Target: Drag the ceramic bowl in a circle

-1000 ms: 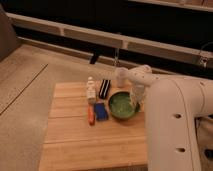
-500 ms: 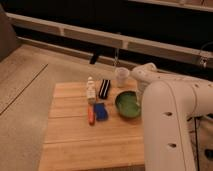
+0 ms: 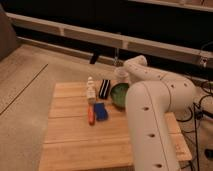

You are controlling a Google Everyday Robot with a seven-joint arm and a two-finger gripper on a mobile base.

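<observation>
One ceramic bowl (image 3: 118,94), one pale cup (image 3: 120,74), one bottle (image 3: 90,89) and one blue block (image 3: 100,111) on the table (image 3: 70,145). Gripper (image 3: 127,85) closed at the bowl's right rim; cannot tell whether it holds the bowl.

The ceramic bowl (image 3: 118,95) is seen in glossy green, darker at the rim. The wooden table (image 3: 75,137) is striped in pale planks. The arm (image 3: 160,100) is plain white, dotted dark, and the gripper (image 3: 125,81) at the bowl's far rim is pale too. A blue block (image 3: 100,111) and an orange stick (image 3: 91,116) are spotted nearby.
</observation>
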